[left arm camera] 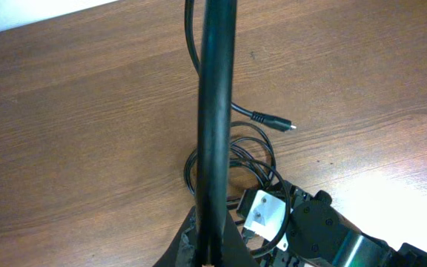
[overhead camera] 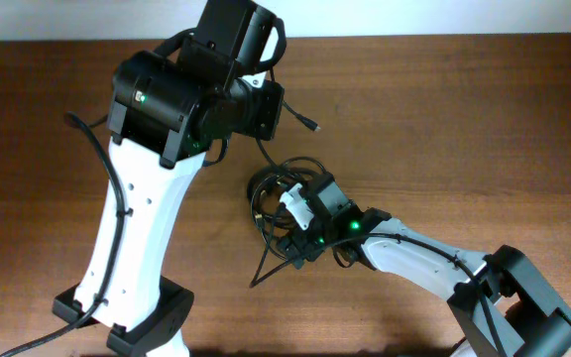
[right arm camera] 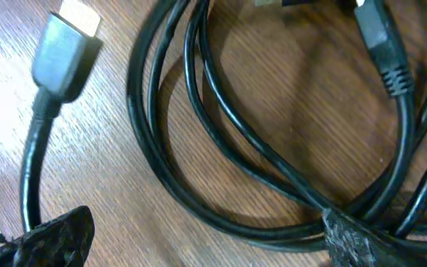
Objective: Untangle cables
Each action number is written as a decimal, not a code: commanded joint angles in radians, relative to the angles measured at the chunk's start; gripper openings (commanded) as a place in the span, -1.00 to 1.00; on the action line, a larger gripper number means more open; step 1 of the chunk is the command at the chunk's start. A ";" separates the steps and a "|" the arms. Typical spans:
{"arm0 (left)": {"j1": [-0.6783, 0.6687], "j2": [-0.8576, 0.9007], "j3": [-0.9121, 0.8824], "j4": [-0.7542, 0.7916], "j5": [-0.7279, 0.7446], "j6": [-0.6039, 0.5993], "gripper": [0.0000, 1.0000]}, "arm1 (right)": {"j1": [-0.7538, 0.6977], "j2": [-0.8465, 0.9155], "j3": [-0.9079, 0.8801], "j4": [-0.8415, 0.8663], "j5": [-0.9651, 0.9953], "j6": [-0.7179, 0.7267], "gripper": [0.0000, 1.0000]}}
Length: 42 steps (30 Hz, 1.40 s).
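Brown wooden bench [overhead camera: 444, 109] | my right fingers [right arm camera: 54, 239] spread wide, low over the cables [right arm camera: 141, 111], loops lying between the tips | farther back my left fingers [left arm camera: 185, 251] raised, pinched shut on one strand, I judge | tip: pin the whole coil, draw that strand out slowly.

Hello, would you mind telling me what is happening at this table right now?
The two arms are untangling black cables. The left pincer is shut on one cable, raised above the wooden table. The right pincer hangs open low over the looped bundle, fingertips either side of the loops. The cables are not yet separated.
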 commanded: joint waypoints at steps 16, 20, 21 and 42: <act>-0.001 -0.019 0.014 -0.001 -0.011 -0.009 -1.00 | 0.005 0.051 0.019 0.078 0.024 0.007 -0.92; -0.001 -0.019 0.014 -0.001 -0.011 -0.008 -1.00 | 0.005 0.051 0.038 0.049 0.020 0.008 0.97; -0.001 -0.019 0.014 -0.001 -0.011 -0.008 -1.00 | 0.005 0.051 0.038 0.046 0.008 0.008 0.97; -0.001 -0.019 0.014 -0.001 -0.011 0.007 -1.00 | 0.128 0.098 0.037 0.039 0.080 -0.004 -0.92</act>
